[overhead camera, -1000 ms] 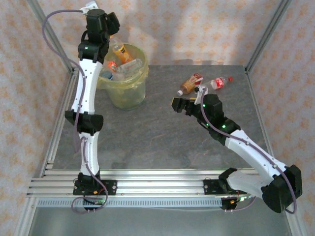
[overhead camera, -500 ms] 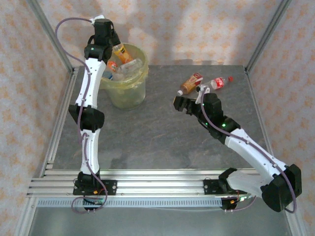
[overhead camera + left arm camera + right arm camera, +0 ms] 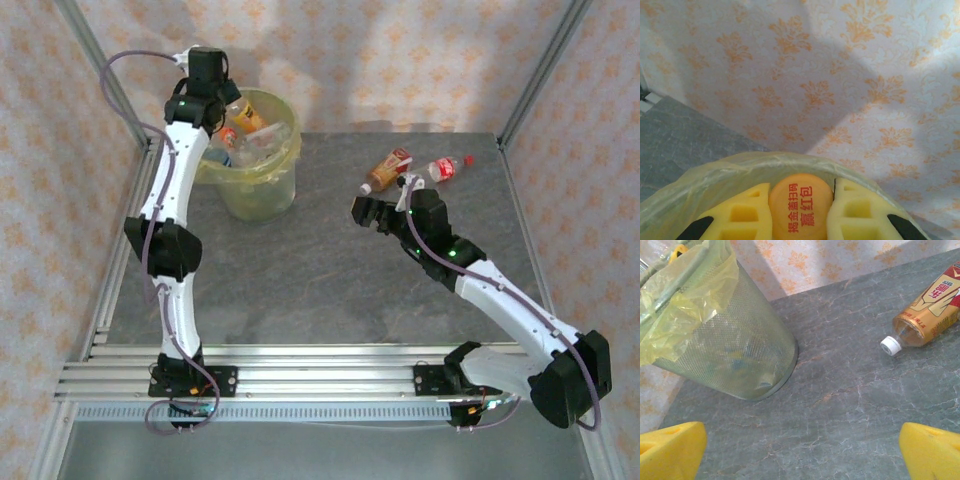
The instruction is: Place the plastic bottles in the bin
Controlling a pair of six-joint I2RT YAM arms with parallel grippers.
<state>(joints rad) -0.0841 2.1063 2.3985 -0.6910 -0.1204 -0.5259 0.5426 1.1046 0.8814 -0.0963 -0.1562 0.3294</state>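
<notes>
Plastic bottles [image 3: 255, 140] are heaped inside the bin [image 3: 258, 198], and another one is on its way in. The left gripper [image 3: 226, 98] is clamped on an orange-capped bottle [image 3: 243, 110] at its cap end. The left wrist view shows the printed orange cap [image 3: 801, 207] wedged between the two yellow fingers [image 3: 747, 215], with the bin's yellow-green bag [image 3: 730, 172] curving just beyond and below them. Holding it there, tilted over the bin's mouth, looks deliberate: once the fingers part, the bottle should drop onto the heap rather than onto the table [image 3: 320, 290]. Whether its lower end already touches the bottles beneath cannot be told. The right gripper [image 3: 365, 213] hangs low over the stone-grey table with its jaws spread wide and nothing between them, the yellow pads [image 3: 672, 447] sitting at the two bottom corners of its own view. Ahead of it and to its right lies a tea bottle [image 3: 927, 312] on its side, with a white cap and orange-brown contents, well apart from the fingers. A red-capped bottle [image 3: 448, 167] lies just past that one. The bin's mesh wall [image 3: 735, 350] stands ahead to the gripper's left. The wide opening probably readies the right arm to straddle the tea bottle, which I judge to be the nearer of the two.
</notes>
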